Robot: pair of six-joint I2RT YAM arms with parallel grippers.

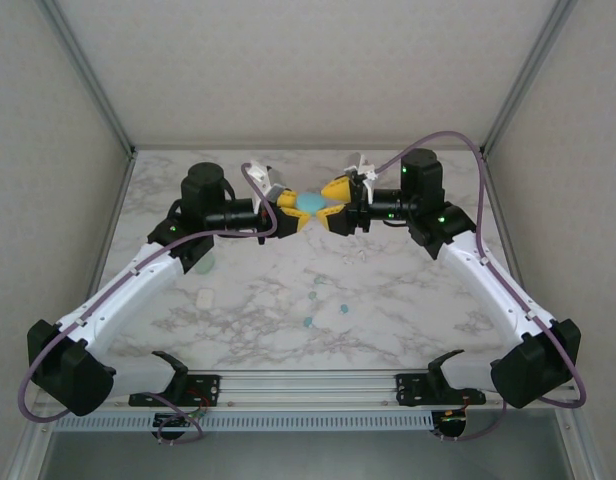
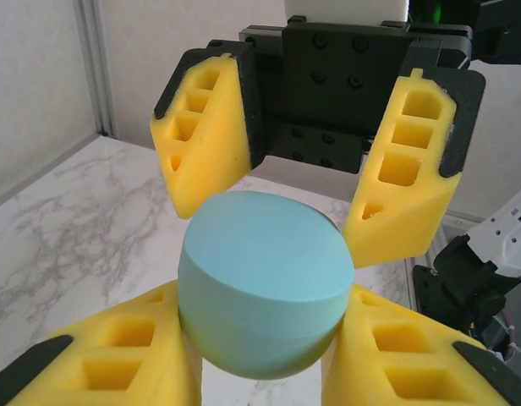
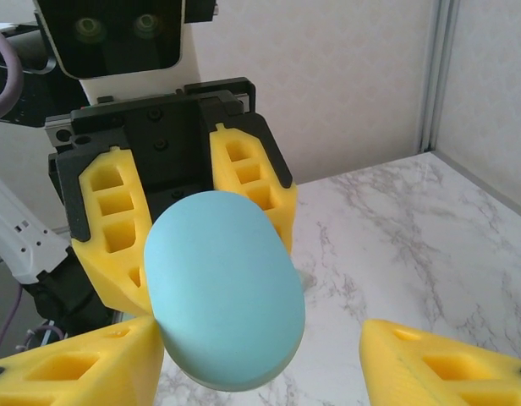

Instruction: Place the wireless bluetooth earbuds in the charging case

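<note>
Your left gripper (image 2: 262, 306) is clamped on the near half of the teal charging case (image 2: 265, 271), holding it up over the table (image 1: 408, 300) toward 12 o'clock. Your right gripper (image 3: 260, 338) stands open, its fingers flanking the far half without pinching it. Centre those fingers beyond the seam before you close, then pull straight so the case does not twist loose. The small teal earbuds (image 1: 308, 322) lie on the table at 6 o'clock from the case, not yet inserted
</note>
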